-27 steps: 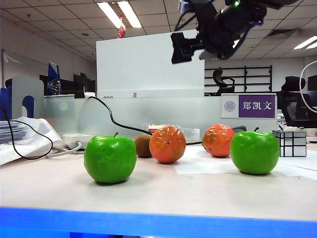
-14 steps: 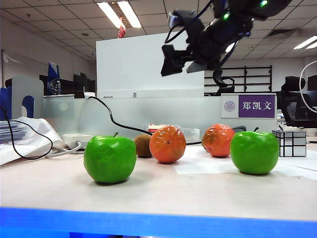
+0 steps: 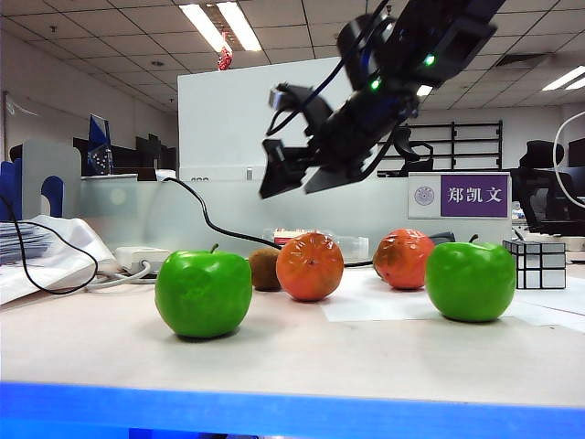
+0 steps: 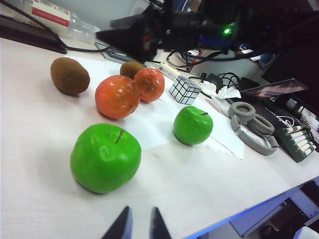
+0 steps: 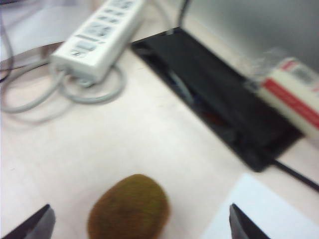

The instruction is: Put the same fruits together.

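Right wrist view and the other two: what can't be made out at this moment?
- Right wrist view: motion blur; the kiwi is cut by the frame edge, and only the open right gripper tips show. No apple or orange fruit appears.
- Left wrist view: only the left gripper tips show; a second kiwi sits half hidden behind an orange fruit.
- Exterior view: left gripper is out of frame.

Bright office light from ceiling tubes [image 3: 219,26]. Soft shadows under the fruit, glossy glare on nearer green apple [image 4: 105,158]. Right wrist view motion-blurred, kiwi [image 5: 128,208] smeared. Exterior view sharp, blue haze along bottom.
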Motion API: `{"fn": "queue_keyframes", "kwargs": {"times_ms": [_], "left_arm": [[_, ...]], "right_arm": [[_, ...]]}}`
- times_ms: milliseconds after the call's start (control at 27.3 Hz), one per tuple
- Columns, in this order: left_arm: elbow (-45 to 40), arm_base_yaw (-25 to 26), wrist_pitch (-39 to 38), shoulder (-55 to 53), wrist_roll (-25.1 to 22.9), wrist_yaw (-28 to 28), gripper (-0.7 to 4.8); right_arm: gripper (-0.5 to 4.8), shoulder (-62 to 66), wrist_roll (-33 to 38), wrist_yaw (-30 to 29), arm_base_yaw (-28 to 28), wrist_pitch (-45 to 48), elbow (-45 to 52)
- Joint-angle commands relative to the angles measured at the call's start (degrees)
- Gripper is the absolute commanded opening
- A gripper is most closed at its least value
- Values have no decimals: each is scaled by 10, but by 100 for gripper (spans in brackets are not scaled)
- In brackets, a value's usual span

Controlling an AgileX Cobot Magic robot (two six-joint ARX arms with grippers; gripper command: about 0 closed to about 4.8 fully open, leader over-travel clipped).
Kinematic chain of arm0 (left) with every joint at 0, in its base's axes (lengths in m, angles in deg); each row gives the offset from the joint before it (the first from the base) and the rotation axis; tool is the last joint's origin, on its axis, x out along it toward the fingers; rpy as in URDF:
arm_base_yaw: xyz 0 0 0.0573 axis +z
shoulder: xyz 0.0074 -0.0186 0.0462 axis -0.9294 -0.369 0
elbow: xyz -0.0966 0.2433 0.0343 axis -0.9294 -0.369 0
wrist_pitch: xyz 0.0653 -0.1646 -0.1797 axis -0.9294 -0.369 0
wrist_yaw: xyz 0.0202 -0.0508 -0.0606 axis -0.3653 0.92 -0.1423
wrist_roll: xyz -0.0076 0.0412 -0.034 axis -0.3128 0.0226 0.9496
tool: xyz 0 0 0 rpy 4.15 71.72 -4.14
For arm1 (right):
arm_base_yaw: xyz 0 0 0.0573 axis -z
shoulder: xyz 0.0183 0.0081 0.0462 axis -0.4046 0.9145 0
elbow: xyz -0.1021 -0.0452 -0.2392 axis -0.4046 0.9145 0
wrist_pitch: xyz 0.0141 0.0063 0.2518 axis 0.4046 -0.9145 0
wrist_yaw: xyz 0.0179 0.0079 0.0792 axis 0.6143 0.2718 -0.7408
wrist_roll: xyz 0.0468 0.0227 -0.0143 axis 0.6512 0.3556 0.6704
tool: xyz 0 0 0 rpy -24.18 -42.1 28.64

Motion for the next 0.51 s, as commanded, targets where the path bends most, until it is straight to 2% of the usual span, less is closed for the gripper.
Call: {"fn": "queue_keyframes", "kwargs": {"times_ms": [37,329,512], "left_arm": [[1,1,6,1,-3,0,62],[1,1,5,1,-4,0,62],[1,1,5,1,-7,0,62]], "right_arm": [[479,21,-1,-19,-10,-24,-23],[479,68,-1,-16,-30,-80,-100],[479,75,-1,16,-34,-105,-112]]}}
